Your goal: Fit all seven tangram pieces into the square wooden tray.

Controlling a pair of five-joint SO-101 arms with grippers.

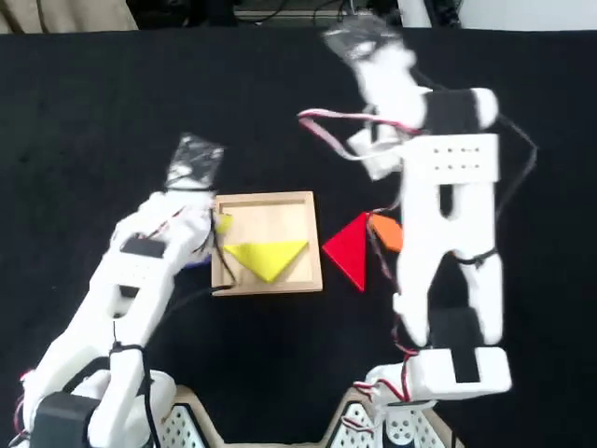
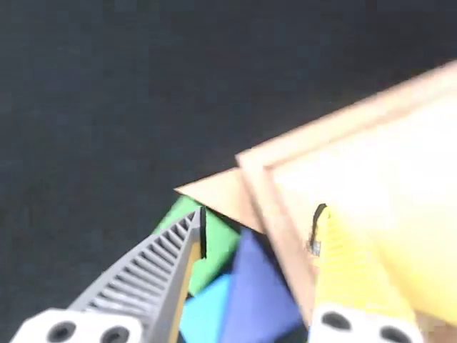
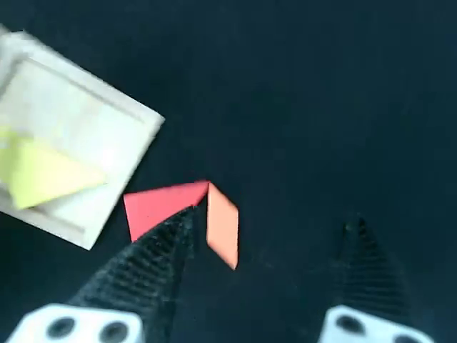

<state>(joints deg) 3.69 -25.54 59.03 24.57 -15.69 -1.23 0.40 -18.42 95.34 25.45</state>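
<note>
The square wooden tray (image 1: 280,213) lies mid-table with a yellow triangle (image 1: 268,257) inside it. Just right of the tray lie a red triangle (image 1: 350,247) and an orange piece (image 1: 387,231). My left gripper (image 2: 257,214) is open and straddles the tray's left rim (image 2: 282,229). Its grey finger (image 2: 171,264) is over green (image 2: 214,246), blue (image 2: 260,293) and light blue (image 2: 203,314) pieces outside the tray; its yellow finger (image 2: 346,264) is over the tray floor. A tan triangle (image 2: 214,191) lies by the tray's corner. My right gripper (image 3: 273,220) hangs open, high above the red triangle (image 3: 161,204) and orange piece (image 3: 223,225).
The table is covered with a black cloth (image 1: 112,112). The right arm (image 1: 448,187) stands tall over the area right of the orange piece. The left arm (image 1: 131,280) covers the pieces left of the tray. Both arm bases (image 1: 392,420) sit at the front edge.
</note>
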